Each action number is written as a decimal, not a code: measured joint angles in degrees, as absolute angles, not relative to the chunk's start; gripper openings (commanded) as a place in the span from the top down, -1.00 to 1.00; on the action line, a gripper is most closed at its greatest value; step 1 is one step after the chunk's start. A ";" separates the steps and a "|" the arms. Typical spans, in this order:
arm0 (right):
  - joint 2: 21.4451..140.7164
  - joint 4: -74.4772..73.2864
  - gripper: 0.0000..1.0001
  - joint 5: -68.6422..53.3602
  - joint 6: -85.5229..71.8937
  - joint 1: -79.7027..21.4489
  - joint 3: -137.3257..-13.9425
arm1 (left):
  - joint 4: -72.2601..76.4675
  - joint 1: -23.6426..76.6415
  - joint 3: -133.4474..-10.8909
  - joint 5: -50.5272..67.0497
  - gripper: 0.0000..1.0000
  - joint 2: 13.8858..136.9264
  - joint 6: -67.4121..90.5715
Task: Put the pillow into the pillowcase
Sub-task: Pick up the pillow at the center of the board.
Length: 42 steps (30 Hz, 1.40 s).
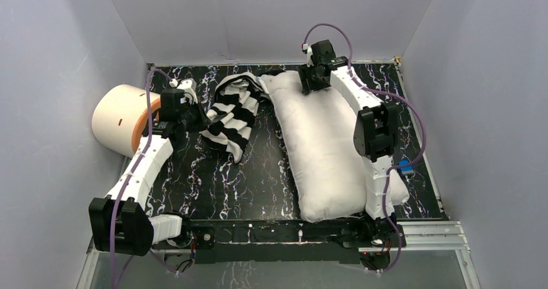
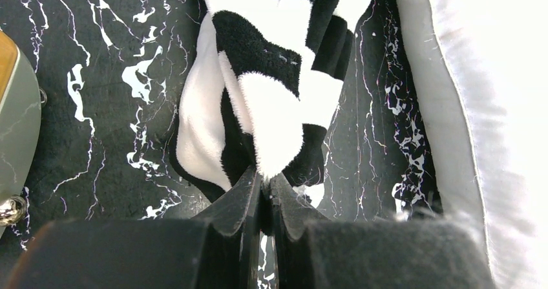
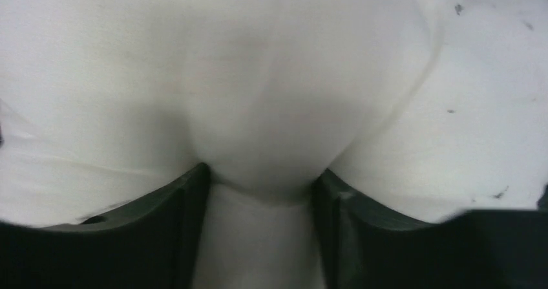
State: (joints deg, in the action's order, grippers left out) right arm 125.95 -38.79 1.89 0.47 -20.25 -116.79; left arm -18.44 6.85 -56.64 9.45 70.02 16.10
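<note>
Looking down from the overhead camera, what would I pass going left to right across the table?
cylinder → pillowcase → pillow

Soft even light, faint shadows on black white-veined marbled tabletop, plump white fabric pillow glaring in left wrist view, blurred in right wrist view

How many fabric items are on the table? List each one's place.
2. The striped pillowcase lies bunched just left of centre; the white pillow lies lengthwise on the right. Others could hide beneath.
</note>
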 measured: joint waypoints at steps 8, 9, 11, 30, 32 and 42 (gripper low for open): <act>119.13 -34.70 1.00 -0.78 5.06 -20.64 -110.19 | -19.70 6.85 -56.64 8.34 0.33 70.11 15.92; 116.95 -34.33 1.00 -1.02 5.78 -20.80 -108.36 | -20.16 6.85 -56.64 8.08 0.23 70.11 15.81; 112.79 -33.87 1.00 -1.65 6.74 -21.19 -105.36 | -21.58 6.85 -57.01 7.81 0.09 70.26 15.73; 92.51 -31.70 1.00 -9.69 9.63 -23.05 -92.36 | -24.91 10.85 -74.91 6.26 -0.15 98.85 7.35; 91.66 -31.44 1.00 -10.55 9.63 -23.18 -91.79 | -24.91 11.92 -76.20 4.51 -0.15 101.73 6.15; 88.86 -29.56 1.00 -12.40 9.89 -23.66 -88.38 | -22.37 15.68 -79.40 -3.81 0.82 107.61 2.68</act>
State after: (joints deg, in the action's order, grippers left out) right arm 88.86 -29.56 -12.40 9.89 -23.66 -88.38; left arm -22.37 15.68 -79.40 -3.81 107.61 2.68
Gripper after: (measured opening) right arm 0.043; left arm 0.321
